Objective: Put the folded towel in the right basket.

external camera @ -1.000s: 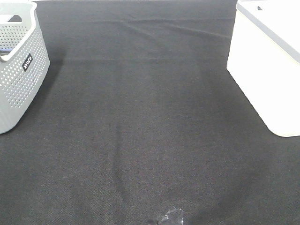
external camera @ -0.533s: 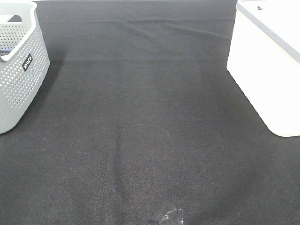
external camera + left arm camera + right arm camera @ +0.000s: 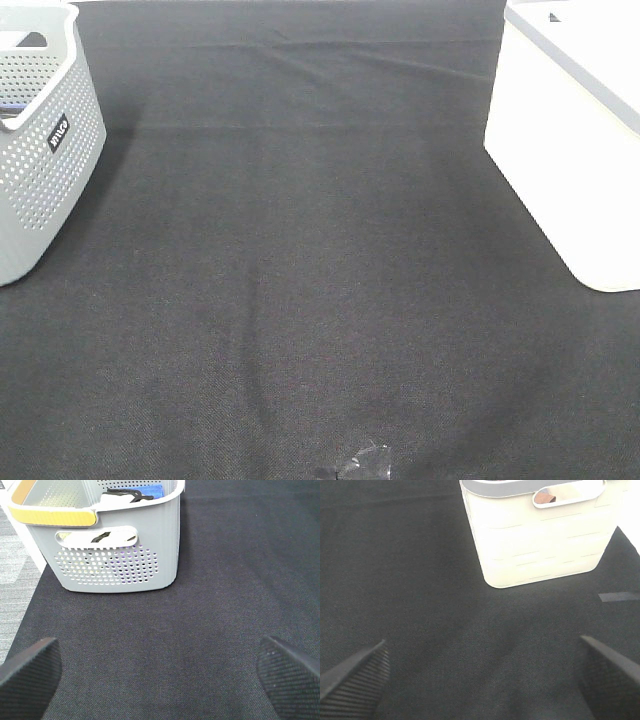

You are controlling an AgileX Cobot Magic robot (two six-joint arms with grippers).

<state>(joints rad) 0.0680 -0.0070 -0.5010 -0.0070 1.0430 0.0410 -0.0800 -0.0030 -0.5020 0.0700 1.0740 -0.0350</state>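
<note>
The right basket (image 3: 575,130) is white and stands at the table's right edge; it also shows in the right wrist view (image 3: 540,535). A reddish-brown item (image 3: 546,498) shows through its handle slot. The left basket (image 3: 40,150) is grey and perforated. In the left wrist view (image 3: 117,555) it holds a blue folded cloth (image 3: 147,490) and black items. I cannot tell which item is the towel. My left gripper (image 3: 160,680) is open and empty over the cloth, facing the grey basket. My right gripper (image 3: 482,680) is open and empty, facing the white basket. Neither arm shows in the exterior view.
A black cloth (image 3: 300,250) covers the table between the baskets. A small shiny crumpled scrap (image 3: 362,465) lies at the front edge. A grey tape strip (image 3: 618,596) lies on the cloth near the white basket. Grey floor (image 3: 15,565) lies beyond the table's left edge.
</note>
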